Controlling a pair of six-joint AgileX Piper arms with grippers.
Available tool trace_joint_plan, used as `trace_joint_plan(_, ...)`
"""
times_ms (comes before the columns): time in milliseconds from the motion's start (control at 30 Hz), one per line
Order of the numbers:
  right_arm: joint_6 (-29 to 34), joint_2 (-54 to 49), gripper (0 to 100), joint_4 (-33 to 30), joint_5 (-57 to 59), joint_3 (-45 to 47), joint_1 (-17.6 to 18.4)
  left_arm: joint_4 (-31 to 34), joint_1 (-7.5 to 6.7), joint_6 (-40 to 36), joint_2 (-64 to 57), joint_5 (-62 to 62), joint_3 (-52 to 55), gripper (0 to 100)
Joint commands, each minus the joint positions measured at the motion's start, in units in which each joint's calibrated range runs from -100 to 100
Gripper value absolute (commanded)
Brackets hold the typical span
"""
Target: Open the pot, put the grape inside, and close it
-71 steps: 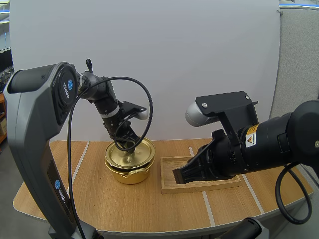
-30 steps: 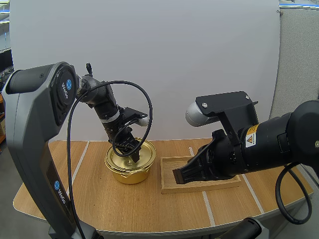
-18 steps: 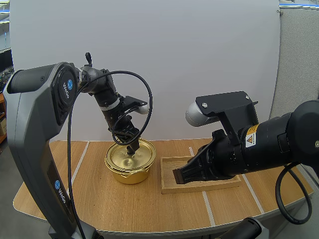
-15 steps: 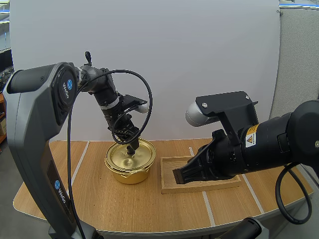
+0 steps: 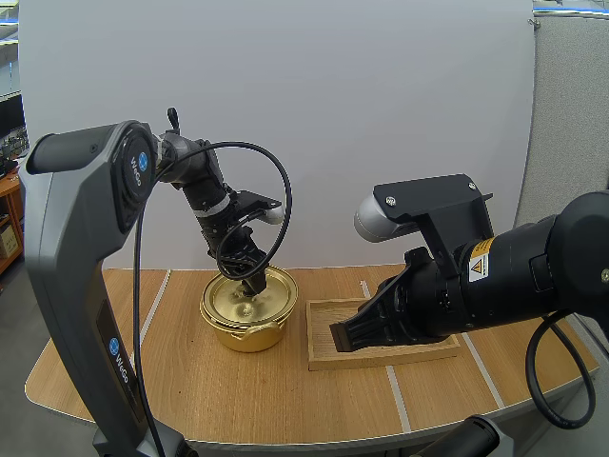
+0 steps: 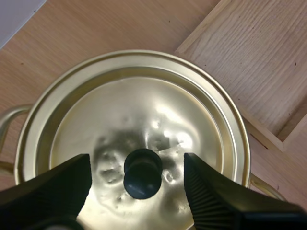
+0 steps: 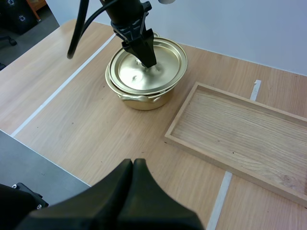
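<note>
Round gold metal pot (image 5: pixel 245 322) stands beside the shallow wooden tray (image 7: pixel 240 125), its shiny, dimpled lid (image 6: pixel 158 103) on and the contents hidden. Left gripper (image 5: pixel 253 283) has its ribbed fingers spread either side of the black knob (image 6: pixel 142 172). Right gripper (image 7: pixel 133 165) is pressed into one dark wedge.

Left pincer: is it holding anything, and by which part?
Nothing. The left pincer stands open, its fingers either side of the knob, not touching it.

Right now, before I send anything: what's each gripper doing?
Left gripper: open, fingers either side of the pot lid's knob, not gripping it.
Right gripper: closed, empty, near the wooden tray.
</note>
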Motion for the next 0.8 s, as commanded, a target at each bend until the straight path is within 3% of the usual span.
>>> trace_joint_plan(0, -0.63, -0.53, 0, 0.01, 0.00, 0.08, -0.16, 0.02, -0.18, -0.54, 1.59, -0.26, -0.02, 90)
trace_joint_plan(67, -0.63, -0.53, 0, 0.01, 0.00, 0.08, -0.16, 0.02, -0.18, -0.54, 1.70, -0.43, -0.02, 90)
trace_joint_plan(133, -0.63, -0.53, 0, 0.01, 0.00, 0.08, -0.16, 0.02, -0.18, -0.54, 1.90, -0.26, -0.02, 83)
trace_joint_plan(200, -0.63, -0.53, 0, 0.01, 0.00, 0.08, -0.16, 0.34, -0.18, -0.54, 2.05, 0.55, -0.02, 65)
trace_joint_plan(367, -0.63, -0.53, 0, 0.01, 0.00, 0.08, -0.16, 0.96, -0.18, -0.54, 2.05, 2.50, -0.02, 0)
trace_joint_plan(767, -0.63, -0.53, 0, 0.01, 0.00, 0.08, -0.16, 2.98, -0.18, -1.66, -1.52, 3.03, -0.02, 0)
